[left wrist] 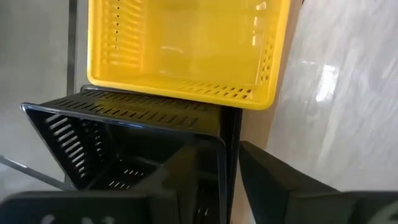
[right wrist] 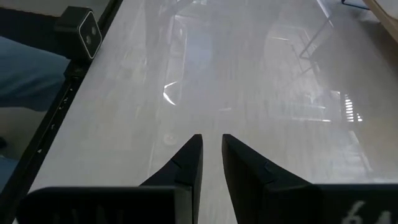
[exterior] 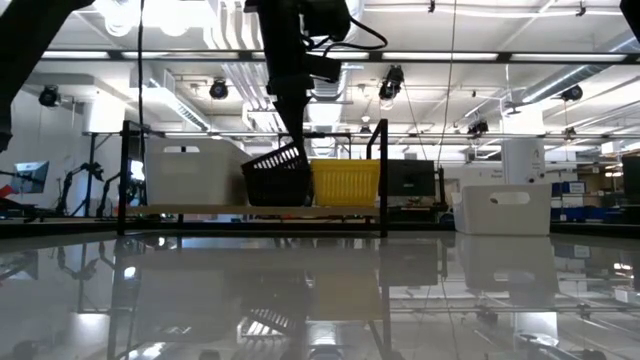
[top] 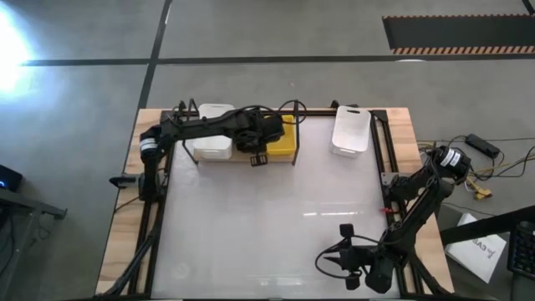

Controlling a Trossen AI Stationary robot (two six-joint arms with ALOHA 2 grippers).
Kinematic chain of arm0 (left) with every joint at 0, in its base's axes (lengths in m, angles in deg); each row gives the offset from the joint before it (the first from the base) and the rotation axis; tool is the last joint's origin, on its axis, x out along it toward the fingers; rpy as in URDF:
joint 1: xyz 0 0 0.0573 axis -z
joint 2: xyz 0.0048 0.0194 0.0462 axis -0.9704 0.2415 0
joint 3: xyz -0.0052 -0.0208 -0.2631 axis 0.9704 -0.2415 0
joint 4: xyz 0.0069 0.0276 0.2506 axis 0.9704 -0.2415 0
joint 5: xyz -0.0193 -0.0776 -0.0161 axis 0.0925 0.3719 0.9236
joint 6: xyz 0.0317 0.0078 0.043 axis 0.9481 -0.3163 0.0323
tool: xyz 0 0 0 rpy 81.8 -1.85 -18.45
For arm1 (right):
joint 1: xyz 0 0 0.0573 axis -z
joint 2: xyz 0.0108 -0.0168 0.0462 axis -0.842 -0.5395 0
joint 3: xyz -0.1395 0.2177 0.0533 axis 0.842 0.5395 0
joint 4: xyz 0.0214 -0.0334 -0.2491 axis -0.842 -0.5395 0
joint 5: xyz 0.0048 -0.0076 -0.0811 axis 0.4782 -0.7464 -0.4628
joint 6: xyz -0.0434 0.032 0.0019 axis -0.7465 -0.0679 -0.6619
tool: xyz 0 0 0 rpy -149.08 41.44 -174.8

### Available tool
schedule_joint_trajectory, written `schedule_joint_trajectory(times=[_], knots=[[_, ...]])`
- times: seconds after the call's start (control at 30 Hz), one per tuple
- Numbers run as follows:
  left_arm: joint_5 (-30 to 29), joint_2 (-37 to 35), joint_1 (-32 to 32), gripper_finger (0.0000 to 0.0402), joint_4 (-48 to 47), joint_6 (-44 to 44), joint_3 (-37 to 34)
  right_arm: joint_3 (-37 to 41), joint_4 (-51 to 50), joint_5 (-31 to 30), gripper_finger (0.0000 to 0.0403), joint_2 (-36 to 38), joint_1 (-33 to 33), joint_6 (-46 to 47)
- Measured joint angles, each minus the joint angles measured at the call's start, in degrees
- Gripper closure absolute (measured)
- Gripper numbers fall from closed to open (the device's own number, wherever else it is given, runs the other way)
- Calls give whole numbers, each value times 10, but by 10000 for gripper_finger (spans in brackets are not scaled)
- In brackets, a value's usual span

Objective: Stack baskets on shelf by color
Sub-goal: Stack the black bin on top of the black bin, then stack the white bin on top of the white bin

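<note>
On the light wooden shelf, a yellow perforated plastic basket sits just beside the tilted black slatted basket, a white basket opposite. The left gripper straddles the black basket's rim, grip uncertain. The right gripper, slightly parted and empty, waits near the table's front edge.

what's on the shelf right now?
On the shelf: a white basket, a black basket tilted under the left gripper, and a yellow basket. Whether anything sits inside them is hidden from the low view.

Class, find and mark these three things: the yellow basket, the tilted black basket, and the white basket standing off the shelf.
yellow basket (left wrist: pixel 186 50): left wrist view, inside floor.
black basket (exterior: pixel 277 172): low view, slatted side wall.
white basket (top: pixel 350 130): high view, middle of its inside.
</note>
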Motion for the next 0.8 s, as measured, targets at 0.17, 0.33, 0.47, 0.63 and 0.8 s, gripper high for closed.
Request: schedule_joint_trajectory(times=[0.17, 0.33, 0.47, 0.63, 0.8], knots=[[-5, -2, 1, 291, 0, -29, 17, 0, 0, 0, 349, 0, 0, 0], [-15, -3, -4, 299, 28, -59, 10, 0, 0, 0, 349, 0, 0, 0], [2, 4, -12, 330, 48, -56, -17, 0, 0, 0, 349, 0, 0, 0], [-17, 3, -9, 367, 56, -56, -26, 1, 0, 0, 349, 0, 0, -1], [-16, -21, -1, 383, 55, -60, -15, 1, 0, 0, 349, 0, 0, -1]])
